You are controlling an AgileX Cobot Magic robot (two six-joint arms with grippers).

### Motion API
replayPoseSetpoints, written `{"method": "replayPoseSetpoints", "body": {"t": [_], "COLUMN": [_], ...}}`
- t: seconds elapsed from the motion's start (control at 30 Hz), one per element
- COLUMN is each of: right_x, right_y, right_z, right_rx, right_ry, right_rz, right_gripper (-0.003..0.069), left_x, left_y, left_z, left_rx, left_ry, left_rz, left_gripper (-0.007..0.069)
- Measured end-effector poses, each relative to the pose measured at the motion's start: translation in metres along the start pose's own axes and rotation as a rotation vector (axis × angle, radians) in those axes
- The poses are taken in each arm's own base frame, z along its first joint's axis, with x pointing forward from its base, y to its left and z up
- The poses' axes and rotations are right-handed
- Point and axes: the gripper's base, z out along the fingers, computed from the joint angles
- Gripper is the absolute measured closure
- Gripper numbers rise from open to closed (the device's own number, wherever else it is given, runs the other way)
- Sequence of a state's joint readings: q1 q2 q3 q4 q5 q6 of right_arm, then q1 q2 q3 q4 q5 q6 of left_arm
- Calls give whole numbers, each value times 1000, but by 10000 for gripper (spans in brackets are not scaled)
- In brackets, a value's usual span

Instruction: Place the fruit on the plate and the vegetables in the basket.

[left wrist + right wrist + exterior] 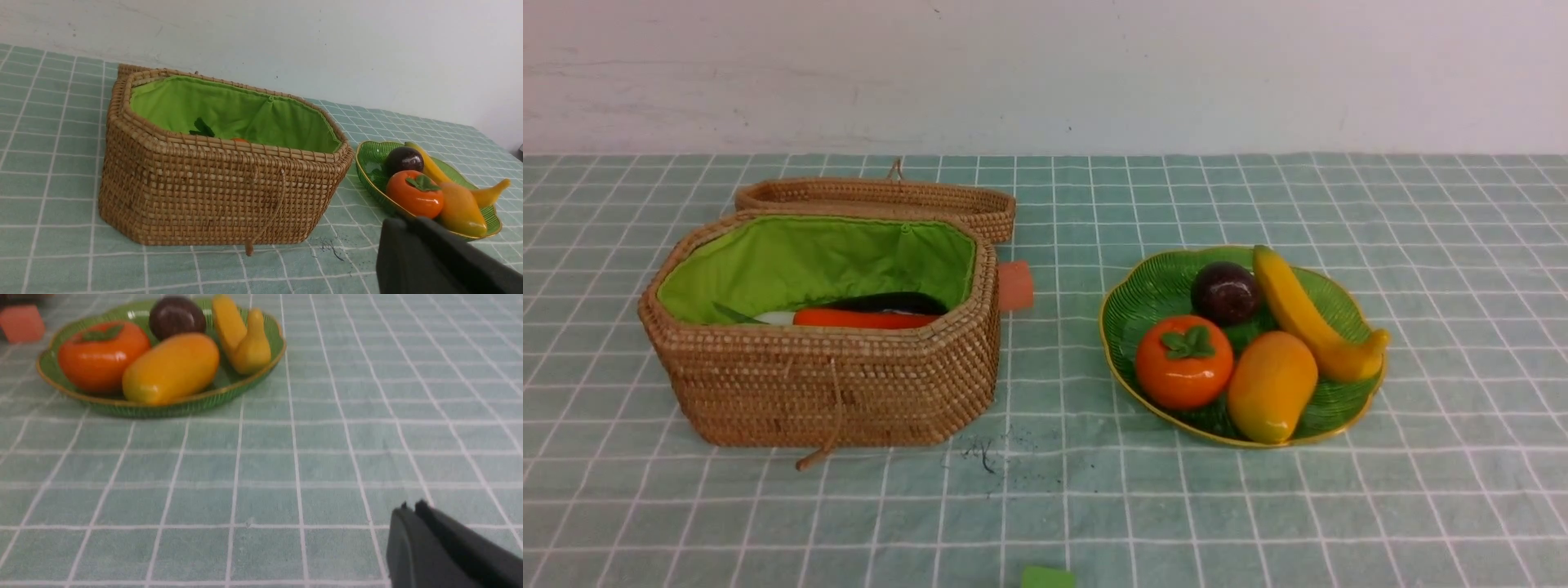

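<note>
The green plate (1143, 298) holds the persimmon (1183, 362), the mango (1271, 385), the mangosteen (1225, 291) and the banana (1307, 314). The open wicker basket (833, 384) holds the carrot (862, 318), the eggplant (890, 302) and the white radish (772, 317). Neither arm shows in the front view. My left gripper (408, 222) is shut and empty, in front of the basket (212, 192). My right gripper (410, 508) is shut and empty over bare cloth, well away from the plate (245, 381).
A salmon-pink block (1015, 286) lies between basket and plate, behind them. The basket lid (882, 196) lies open at the back. A dark scuff (988, 457) marks the cloth in front. A small green object (1048, 577) sits at the front edge.
</note>
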State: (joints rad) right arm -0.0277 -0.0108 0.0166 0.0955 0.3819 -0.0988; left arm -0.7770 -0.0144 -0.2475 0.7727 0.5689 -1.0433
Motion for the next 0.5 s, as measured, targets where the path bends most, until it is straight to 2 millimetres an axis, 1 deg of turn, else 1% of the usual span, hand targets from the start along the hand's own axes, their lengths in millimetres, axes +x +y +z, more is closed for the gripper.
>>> {"method": "replayPoseSetpoints", "body": {"t": [0.5], "right_x": [0], "right_y": [0], "right_z": [0], "right_rx": [1], "right_ry": [0], "right_rz": [-1], "right_gripper": [648], "left_x": [0], "left_y": [0], "left_z": [0], "left_rx": [-1], "left_ry": [1], "left_rz": [0], "left_gripper": [609]}}
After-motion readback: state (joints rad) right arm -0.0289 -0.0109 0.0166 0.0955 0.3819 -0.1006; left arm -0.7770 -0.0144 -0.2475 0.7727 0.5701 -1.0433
